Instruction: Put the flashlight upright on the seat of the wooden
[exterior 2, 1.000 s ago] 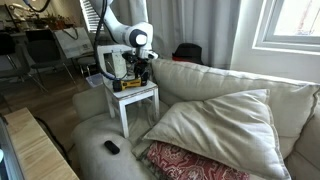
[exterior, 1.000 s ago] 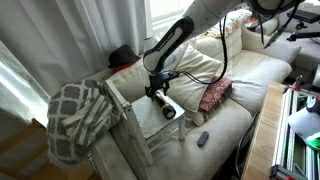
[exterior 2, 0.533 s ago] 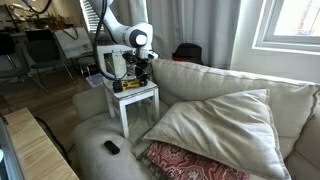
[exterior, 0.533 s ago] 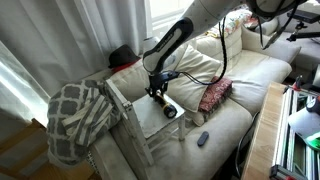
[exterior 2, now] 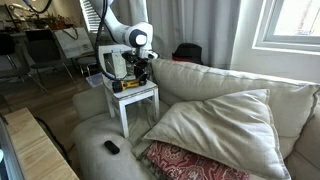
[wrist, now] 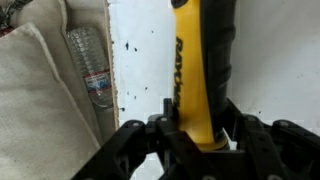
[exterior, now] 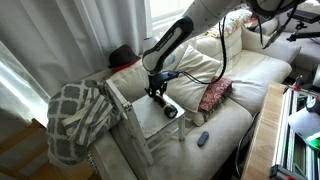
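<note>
The flashlight (wrist: 200, 60), black with a yellow side, lies flat on the pale seat of the wooden chair (wrist: 140, 60). In the wrist view my gripper (wrist: 196, 135) is shut on the flashlight's body, one finger on each side. An exterior view shows the gripper (exterior: 155, 92) coming down onto the flashlight (exterior: 165, 108), whose head points toward the seat's (exterior: 145, 122) front edge. From the other side, the gripper (exterior 2: 143, 75) hangs low over the seat (exterior 2: 135, 92) and the flashlight shows beneath it.
A checked blanket (exterior: 75, 118) lies beyond the chair back. A clear plastic bottle (wrist: 90, 65) lies beside the seat. On the sofa are a small dark gadget (exterior: 203, 138), a red patterned pillow (exterior: 215, 95) and a big beige cushion (exterior 2: 215, 120).
The fingers have drawn in on the flashlight. The arm and the flashlight have stayed in place.
</note>
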`<act>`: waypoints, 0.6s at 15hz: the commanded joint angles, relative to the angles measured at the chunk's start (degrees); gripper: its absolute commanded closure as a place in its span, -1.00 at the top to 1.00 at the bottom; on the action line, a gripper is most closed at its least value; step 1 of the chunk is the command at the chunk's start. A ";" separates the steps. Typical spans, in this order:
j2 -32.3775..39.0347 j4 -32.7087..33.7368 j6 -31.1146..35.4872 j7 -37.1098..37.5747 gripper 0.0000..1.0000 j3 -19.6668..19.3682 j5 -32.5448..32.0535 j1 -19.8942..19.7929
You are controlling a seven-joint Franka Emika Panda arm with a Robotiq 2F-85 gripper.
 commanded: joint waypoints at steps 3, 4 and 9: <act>-3.20 -2.24 1.54 -14.81 -0.50 6.41 1.78 -4.44; -3.53 -2.48 1.97 -17.51 -0.50 7.12 1.50 -4.78; -5.01 -4.60 7.51 -30.41 -0.50 12.40 2.91 -8.16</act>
